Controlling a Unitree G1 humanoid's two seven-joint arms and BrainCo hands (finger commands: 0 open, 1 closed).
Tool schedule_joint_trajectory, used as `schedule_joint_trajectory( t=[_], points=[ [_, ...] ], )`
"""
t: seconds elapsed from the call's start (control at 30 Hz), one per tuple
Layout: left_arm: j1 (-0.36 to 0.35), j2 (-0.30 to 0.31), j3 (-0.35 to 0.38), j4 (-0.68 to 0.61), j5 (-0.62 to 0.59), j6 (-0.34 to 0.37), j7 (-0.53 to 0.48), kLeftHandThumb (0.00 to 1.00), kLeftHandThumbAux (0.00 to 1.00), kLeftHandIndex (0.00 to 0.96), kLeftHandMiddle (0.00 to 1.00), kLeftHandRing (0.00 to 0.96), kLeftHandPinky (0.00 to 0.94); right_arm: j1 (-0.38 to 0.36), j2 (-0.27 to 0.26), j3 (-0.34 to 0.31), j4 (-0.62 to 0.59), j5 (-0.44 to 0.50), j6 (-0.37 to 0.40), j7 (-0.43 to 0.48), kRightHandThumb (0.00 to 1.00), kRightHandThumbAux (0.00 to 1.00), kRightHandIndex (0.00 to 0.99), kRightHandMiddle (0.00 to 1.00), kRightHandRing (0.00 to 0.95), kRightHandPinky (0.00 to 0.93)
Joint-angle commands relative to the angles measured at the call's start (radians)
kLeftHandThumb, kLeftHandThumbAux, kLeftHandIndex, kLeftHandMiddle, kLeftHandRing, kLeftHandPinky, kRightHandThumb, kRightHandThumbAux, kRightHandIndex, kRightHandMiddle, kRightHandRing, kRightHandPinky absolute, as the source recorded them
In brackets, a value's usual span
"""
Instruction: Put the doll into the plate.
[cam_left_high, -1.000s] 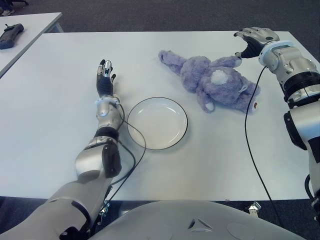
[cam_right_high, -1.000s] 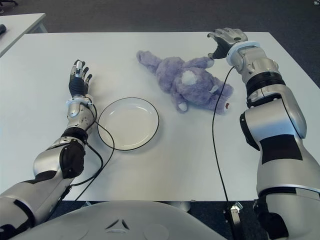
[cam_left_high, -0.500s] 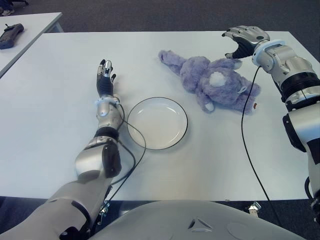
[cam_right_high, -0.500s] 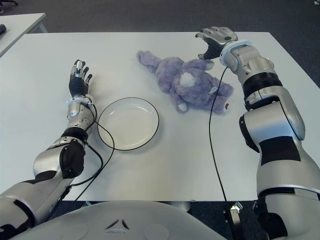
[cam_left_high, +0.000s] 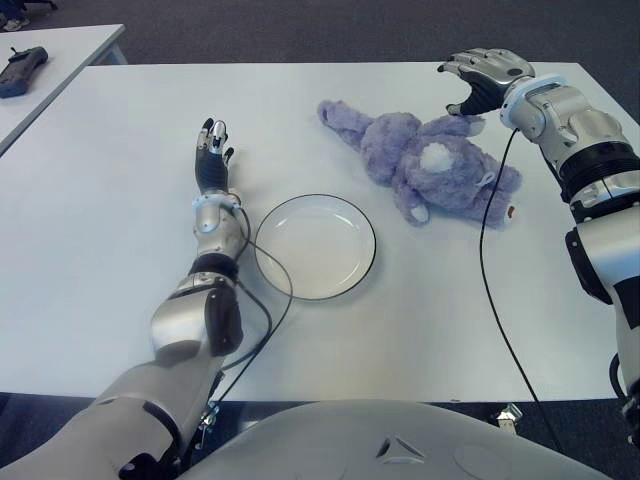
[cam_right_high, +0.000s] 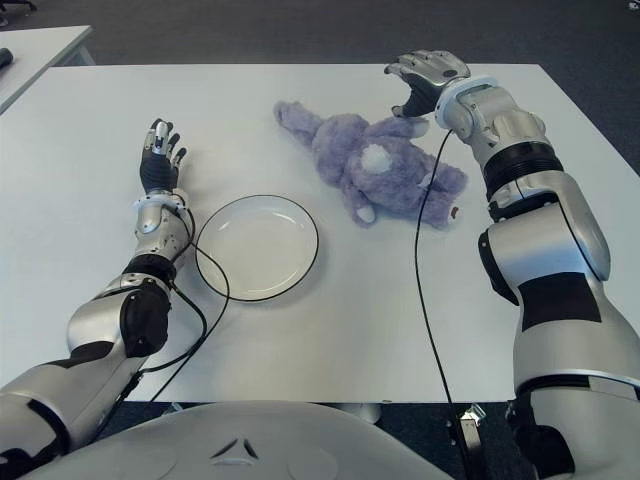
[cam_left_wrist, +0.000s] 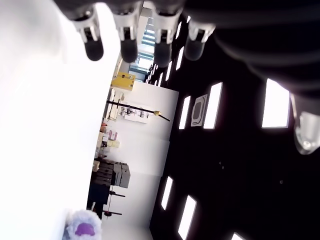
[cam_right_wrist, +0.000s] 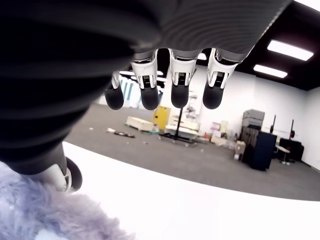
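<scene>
A purple plush doll (cam_left_high: 430, 165) lies on the white table (cam_left_high: 120, 270), behind and to the right of the plate. The white plate (cam_left_high: 315, 246) with a dark rim holds nothing. My right hand (cam_left_high: 478, 80) hovers over the doll's far right limb, fingers spread and holding nothing; its wrist view shows purple fur (cam_right_wrist: 55, 220) just under the thumb. My left hand (cam_left_high: 211, 150) shows left of the plate with its fingers extended and nothing in them.
A black cable (cam_left_high: 490, 270) trails from my right arm over the doll's right end and down the table. Another cable (cam_left_high: 265, 310) loops from my left arm beside the plate. A second table (cam_left_high: 50, 50) with a dark device (cam_left_high: 20, 70) stands at the far left.
My right hand has moved left and slightly farther back, now over the doll's upper limb. The doll, the plate and my left hand have not moved.
</scene>
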Motion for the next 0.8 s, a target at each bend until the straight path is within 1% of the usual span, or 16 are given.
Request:
schedule_joint_trajectory(
  t=[0.03, 0.33, 0.8],
  points=[
    [0.239, -0.069, 0.007, 0.15, -0.007, 0.073, 0.03, 0.0, 0.416, 0.027, 0.095, 0.06, 0.009, 0.01, 0.005, 0.01, -0.042, 0.007, -0.002, 0.047, 0.453, 0.573, 0.0, 0.0, 0.003, 0.089],
    [0.238, -0.072, 0.011, 0.15, -0.016, 0.072, 0.02, 0.0, 0.416, 0.029, 0.094, 0.059, 0.008, 0.009, -0.006, 0.007, -0.076, 0.004, 0.002, 0.071, 0.449, 0.591, 0.0, 0.0, 0.003, 0.09],
    [0.237, -0.072, 0.008, 0.149, -0.013, 0.075, 0.03, 0.0, 0.424, 0.036, 0.098, 0.062, 0.009, 0.011, -0.017, 0.0, -0.105, 0.008, -0.001, 0.093, 0.476, 0.602, 0.0, 0.0, 0.005, 0.098]
  ],
)
